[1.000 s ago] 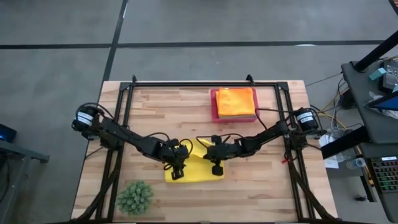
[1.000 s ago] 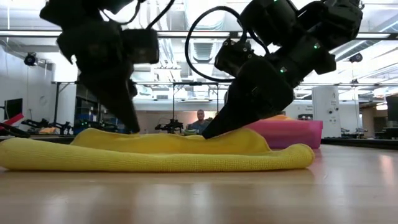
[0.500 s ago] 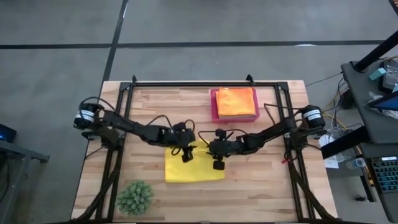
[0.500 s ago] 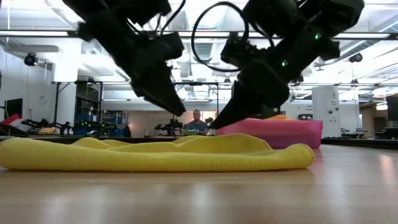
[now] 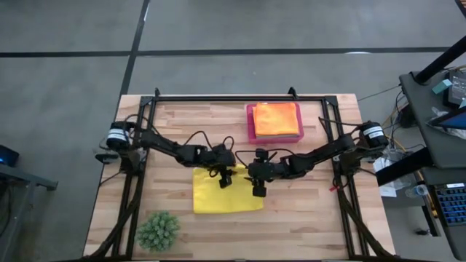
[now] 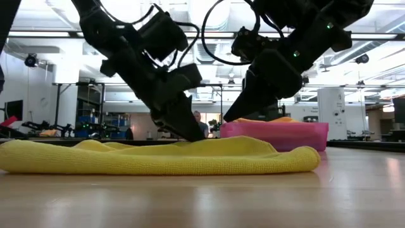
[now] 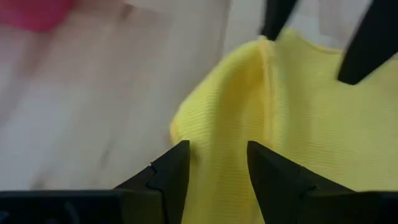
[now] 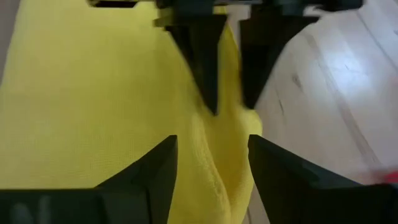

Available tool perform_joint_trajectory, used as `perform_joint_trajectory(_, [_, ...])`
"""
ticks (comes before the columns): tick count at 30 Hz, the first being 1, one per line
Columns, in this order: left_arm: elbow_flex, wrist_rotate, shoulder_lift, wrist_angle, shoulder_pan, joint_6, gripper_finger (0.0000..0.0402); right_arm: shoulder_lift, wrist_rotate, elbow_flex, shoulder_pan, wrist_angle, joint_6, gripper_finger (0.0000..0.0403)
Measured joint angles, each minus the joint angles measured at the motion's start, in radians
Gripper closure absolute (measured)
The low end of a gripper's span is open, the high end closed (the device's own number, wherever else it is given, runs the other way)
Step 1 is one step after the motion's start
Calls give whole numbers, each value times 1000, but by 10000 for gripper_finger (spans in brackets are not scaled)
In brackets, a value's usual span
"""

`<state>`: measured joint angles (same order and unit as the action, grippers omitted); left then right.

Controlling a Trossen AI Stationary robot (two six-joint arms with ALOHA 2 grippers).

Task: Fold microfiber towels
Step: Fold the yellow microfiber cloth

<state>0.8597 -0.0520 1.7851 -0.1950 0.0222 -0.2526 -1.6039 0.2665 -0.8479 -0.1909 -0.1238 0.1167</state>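
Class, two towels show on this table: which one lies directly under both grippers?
The yellow towel, spread on the bare wood beneath the left gripper and right gripper. The orange towel sits apart in the pink tray.

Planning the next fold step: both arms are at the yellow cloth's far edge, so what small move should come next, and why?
Probably close the left gripper on the raised edge of the yellow microfiber towel: its open jaws straddle that edge, and the right gripper is open too, holding nothing.
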Motion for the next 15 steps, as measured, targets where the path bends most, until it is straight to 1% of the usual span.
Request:
perform_joint_trajectory(2, [4, 18, 20, -24, 7, 0, 261, 0, 0, 1, 0, 0, 12, 215])
perform_joint_trajectory(5, [5, 17, 24, -23, 23, 23, 288, 0, 0, 3, 0, 0, 28, 215])
perform_joint_trajectory(7, [5, 18, 17, -25, 38, 57, 316, 0, 0, 3, 4, 2, 46, 215])
perform_joint_trajectory(11, [5, 19, 7, -23, 74, 142, 386, 0, 14, 3, 25, 15, 115, 215])
perform_joint_trajectory(12, [5, 19, 6, -24, 81, 151, 393, 0, 15, 4, 32, 17, 135, 215])
perform_joint_trajectory(15, [3, 20, 7, -23, 98, 148, 396, -5, 18, 7, 45, 15, 180, 215])
